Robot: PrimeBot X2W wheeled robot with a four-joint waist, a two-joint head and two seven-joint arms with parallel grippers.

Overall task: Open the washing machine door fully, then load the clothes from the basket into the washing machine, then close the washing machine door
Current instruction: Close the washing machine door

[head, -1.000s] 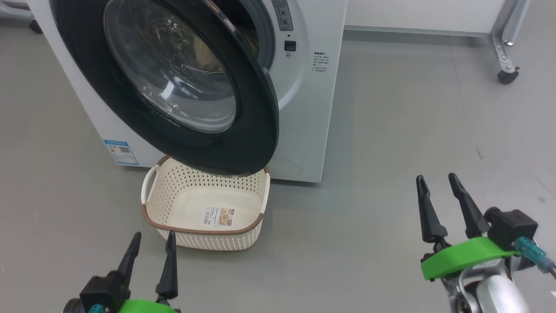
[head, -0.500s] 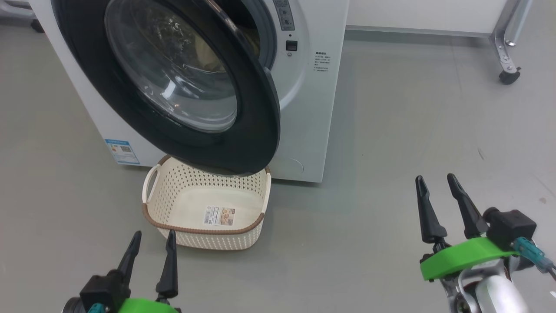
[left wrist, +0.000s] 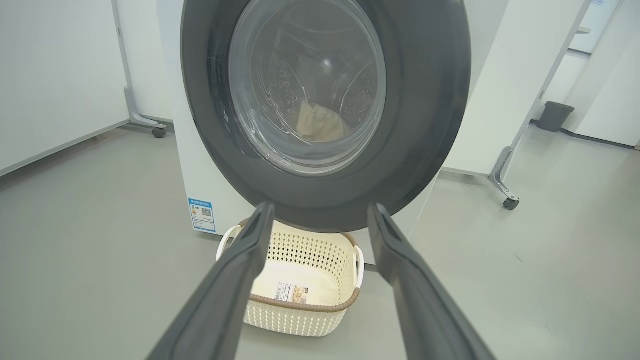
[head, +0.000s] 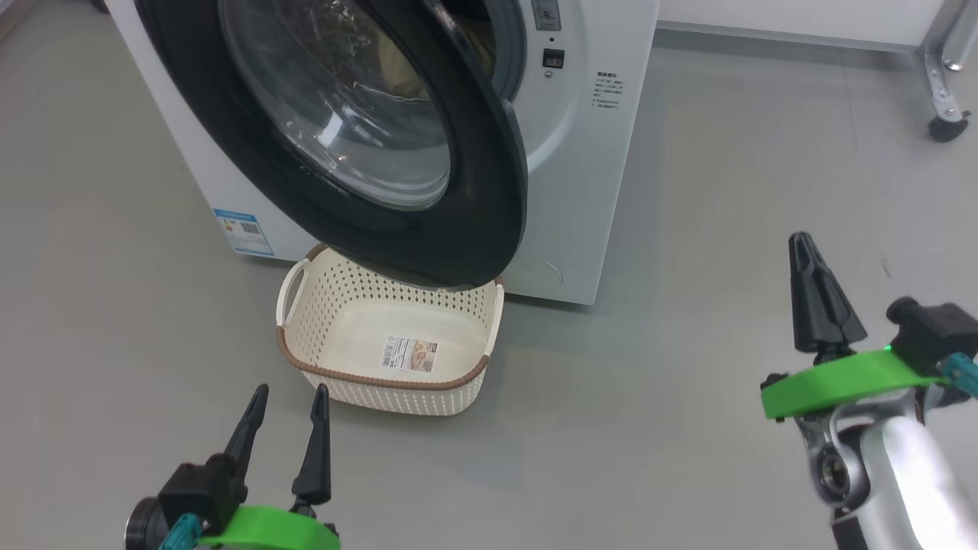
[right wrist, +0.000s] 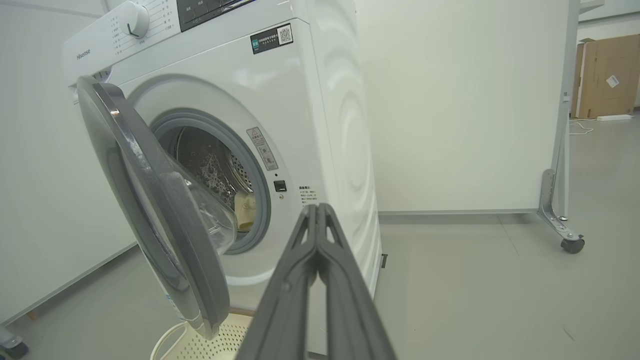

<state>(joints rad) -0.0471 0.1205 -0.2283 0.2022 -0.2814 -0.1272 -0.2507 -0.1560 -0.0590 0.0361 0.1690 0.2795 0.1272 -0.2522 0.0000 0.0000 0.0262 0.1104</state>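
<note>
1. Basket (head: 397, 397): one, cream perforated plastic with a brown rim, on the grey floor (head: 688, 344) just beyond the left gripper (head: 292, 391).
2. Left gripper: low at the left of the head view, fingers spread, holding nothing.
3. Right gripper (head: 801, 241): at the right, well clear of the basket. Fingers pressed together into one point, nothing between them.
4. Basket contents: bare base with one sticker (head: 409, 354). Two white side handles.
5. Washing machine door (head: 359, 130): one, round, with a wide glossy black ring around a bulging clear glass bowl. It stands partly open. Its lower edge hangs over the basket's back rim; can't tell if they touch.
6. Washing machine (head: 581, 176): one white front-loader, right behind the basket. One small blue label (head: 243, 231) low on its front, left of the basket.
7. Opening: grey rubber gasket (right wrist: 262, 185) around a perforated steel drum (right wrist: 210, 160).
8. Drum contents: the clothes (right wrist: 245, 210), a pale yellow fabric bundle low inside, also seen through the door glass from the left wrist. Piece count can't be told.
9. One control knob (right wrist: 134, 20) at the machine's top.
10. Farthest: white partition (right wrist: 450, 100) on a metal frame with a caster (right wrist: 572, 245).
</note>
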